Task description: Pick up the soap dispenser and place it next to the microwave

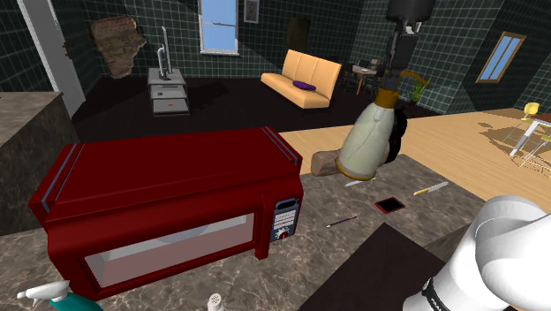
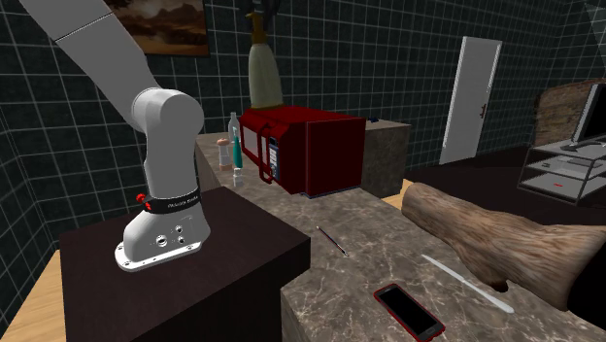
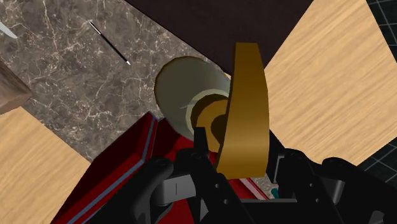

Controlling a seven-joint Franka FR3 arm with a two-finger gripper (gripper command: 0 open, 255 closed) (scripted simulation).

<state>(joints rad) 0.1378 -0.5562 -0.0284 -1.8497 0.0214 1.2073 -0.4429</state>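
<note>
The soap dispenser (image 1: 369,134) is a cream bottle with a golden-brown pump head (image 3: 245,108). It hangs in the air, tilted in the shoulder view, past the microwave's control-panel end and above the marble counter (image 1: 353,243). My gripper (image 1: 399,64) is shut on its pump neck from above. In the second exterior view the dispenser (image 2: 262,73) hangs over the red microwave (image 2: 311,146), with my gripper (image 2: 262,14) at the upper edge. Looking down from the wrist, the bottle body (image 3: 191,89) hangs past my gripper (image 3: 238,159), over the microwave's (image 3: 121,172) top edge. The red microwave (image 1: 168,194) has a glass door.
On the counter lie a red-edged phone (image 1: 388,205), a thin dark stick (image 1: 343,221), a pale knife-like piece (image 1: 431,188) and a wooden log (image 2: 486,238). A spray bottle (image 1: 53,299) stands at the microwave's other end. My dark stand (image 2: 185,272) borders the counter.
</note>
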